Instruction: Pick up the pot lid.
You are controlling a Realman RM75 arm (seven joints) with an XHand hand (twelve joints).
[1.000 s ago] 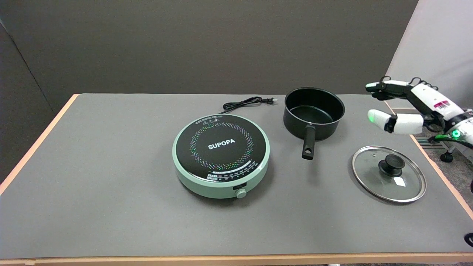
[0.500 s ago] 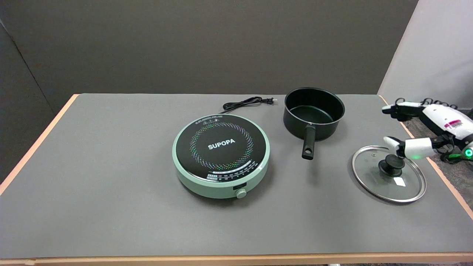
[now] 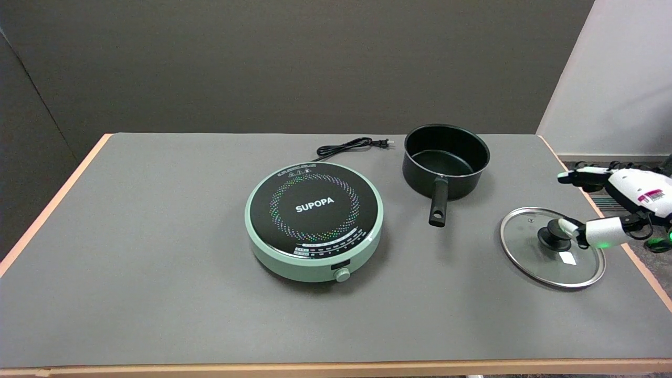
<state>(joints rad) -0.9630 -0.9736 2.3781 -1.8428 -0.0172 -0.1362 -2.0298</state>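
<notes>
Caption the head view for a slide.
Right hand open at the glass pot lid's knob, beside pot and cooker.

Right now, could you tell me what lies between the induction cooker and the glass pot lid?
In the head view, only the pot's handle reaches into that stretch; otherwise bare grey table.

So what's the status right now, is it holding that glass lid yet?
Right hand open, one fingertip at the lid's knob, nothing gripped. Pot lid flat on the table, not lifted. Nothing in the way; pot stands apart.
</notes>
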